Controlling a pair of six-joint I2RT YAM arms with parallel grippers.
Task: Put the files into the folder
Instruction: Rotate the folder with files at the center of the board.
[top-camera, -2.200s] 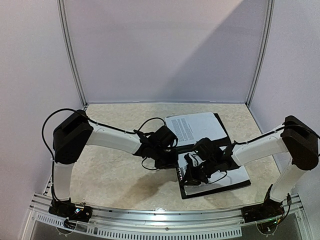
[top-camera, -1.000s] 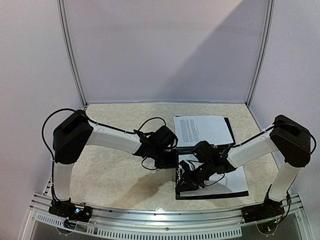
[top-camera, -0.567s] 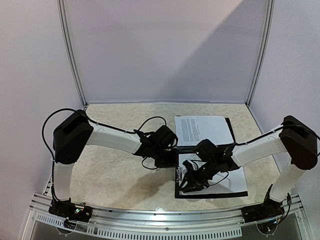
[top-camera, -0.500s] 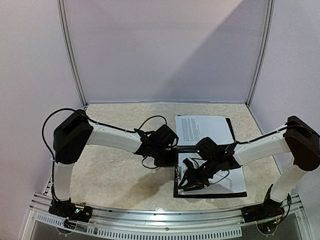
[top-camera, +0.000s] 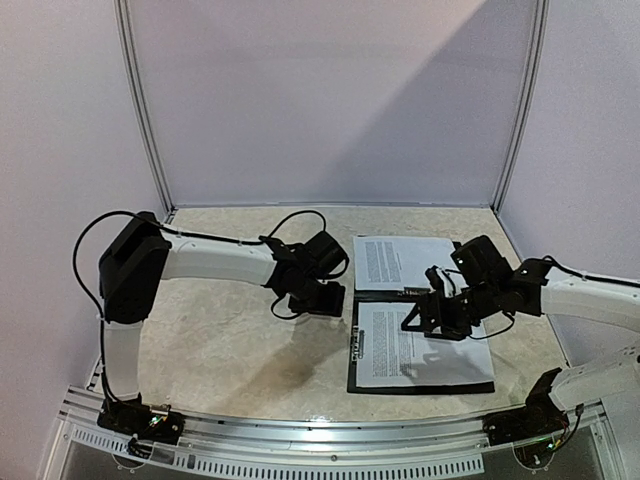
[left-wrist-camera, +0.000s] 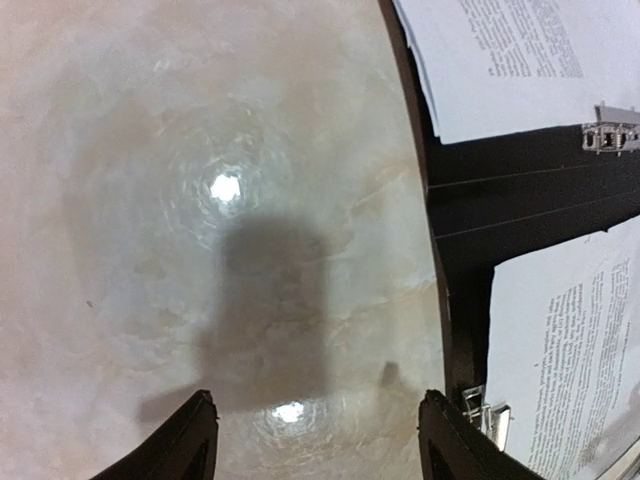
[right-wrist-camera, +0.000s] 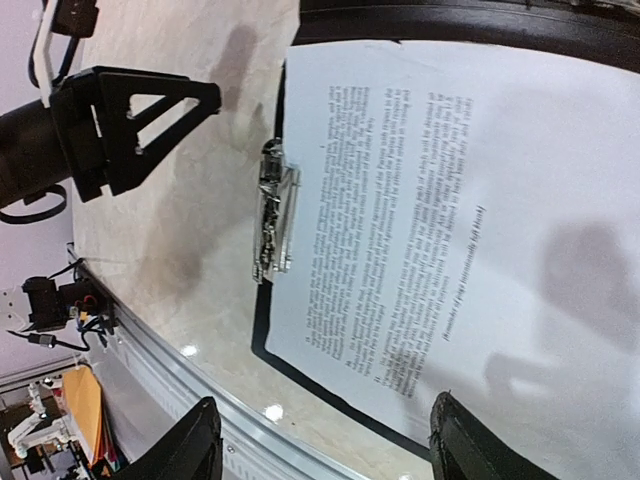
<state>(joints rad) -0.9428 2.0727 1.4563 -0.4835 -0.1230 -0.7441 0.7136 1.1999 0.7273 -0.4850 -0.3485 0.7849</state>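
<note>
1. The left gripper (left-wrist-camera: 318, 400) has its fingers spread apart with nothing between them. It hangs over the bare table (left-wrist-camera: 150, 200).
2. The right gripper (right-wrist-camera: 322, 400) also has its fingers spread wide and holds nothing. It hangs above a printed page.
3. The files (right-wrist-camera: 430, 200) lie inside the folder (top-camera: 380, 296), which is open flat on the table. White pages of dense black text cover both halves, one on the far half and one on the near half. The black cover shows as a border around them.
4. A metal clip (right-wrist-camera: 272, 225) sits at the left edge of the near page, on the side toward the left gripper.
5. In the top view, the left gripper is just beside the folder's left edge, not touching it. The right gripper is over the middle of the folder, near the dark band between the two pages.
6. The left arm (top-camera: 215, 262) reaches in from the left. The right arm (top-camera: 590, 295) stretches in low from the right edge.
</note>
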